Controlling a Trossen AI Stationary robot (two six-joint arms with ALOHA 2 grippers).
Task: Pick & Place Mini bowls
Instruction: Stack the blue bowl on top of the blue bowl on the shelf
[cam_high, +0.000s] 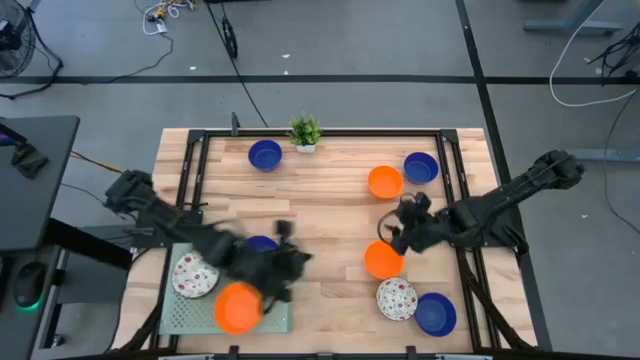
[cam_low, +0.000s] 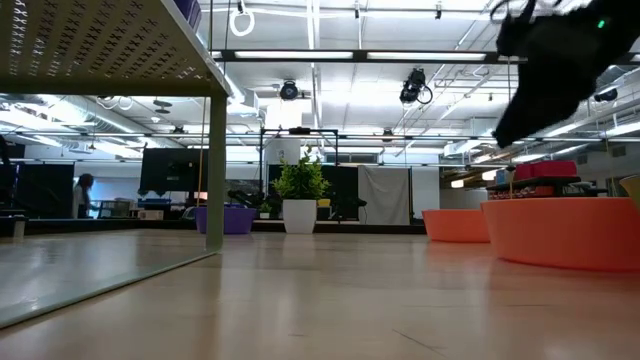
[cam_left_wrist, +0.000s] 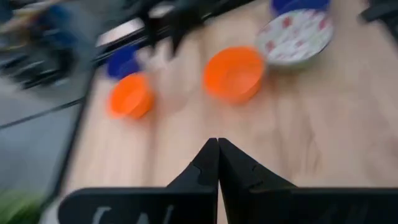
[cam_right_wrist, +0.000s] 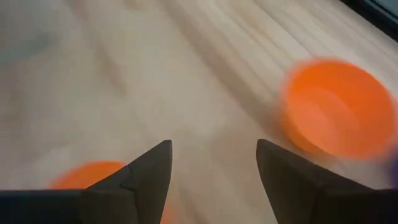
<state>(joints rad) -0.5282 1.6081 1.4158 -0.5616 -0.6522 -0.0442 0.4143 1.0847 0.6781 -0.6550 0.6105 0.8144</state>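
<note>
On the left, a speckled bowl and an orange bowl already sit on the pale green tray; the left gripper hangs beside it, fingers clenched and empty. Seven bowls remain scattered across the table. The right gripper hovers, fingers released, over another orange bowl.

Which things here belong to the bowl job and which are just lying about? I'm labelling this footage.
Job: blue bowls, orange bowls, speckled bowls, green tray, left gripper, right gripper.
Lying about: potted plant.
</note>
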